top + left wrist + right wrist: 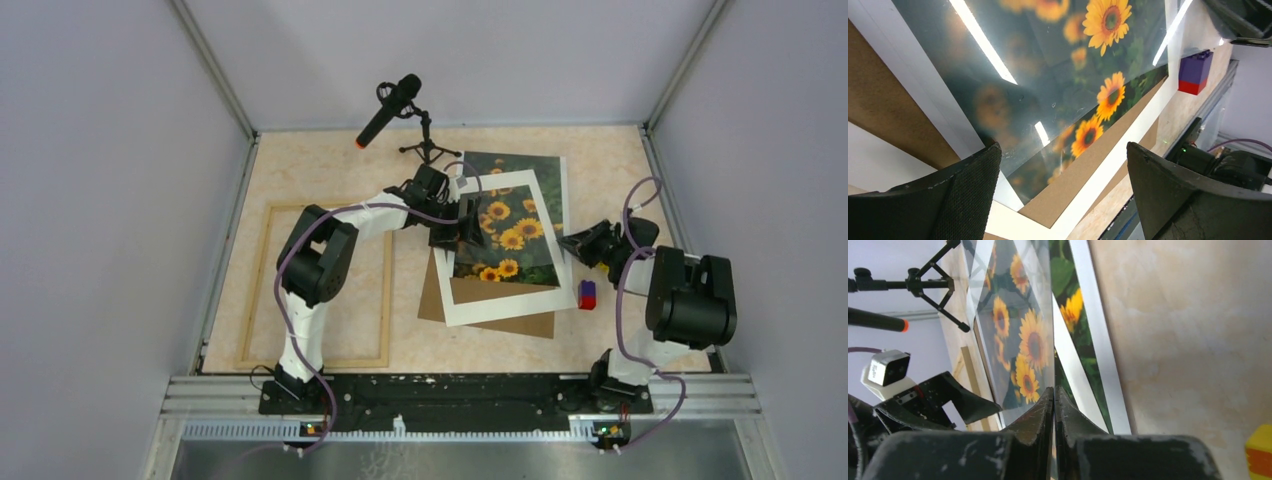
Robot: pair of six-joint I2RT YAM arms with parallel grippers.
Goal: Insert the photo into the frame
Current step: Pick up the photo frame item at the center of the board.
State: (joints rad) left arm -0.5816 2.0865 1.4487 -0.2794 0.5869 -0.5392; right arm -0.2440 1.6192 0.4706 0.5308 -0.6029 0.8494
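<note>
The photo (515, 161) lies face up on the desk (330, 160), long axis near-to-far, partly under a white mat (500, 300). The right end effector (1054, 400) pinches a clear sheet (1018, 330); the left end effector (1063, 150) gapes empty.

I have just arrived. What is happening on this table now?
The right end effector is shut on the thin edge of a clear glossy sheet, apparently lifted above the rectangular paper print of sunflowers. The left end effector is open at the pile's left side. A white cardboard mat with a window and a plain brown backing board lie in the same pile. The rectangular light-wood frame lies apart on the left, with no print in it yet.
</note>
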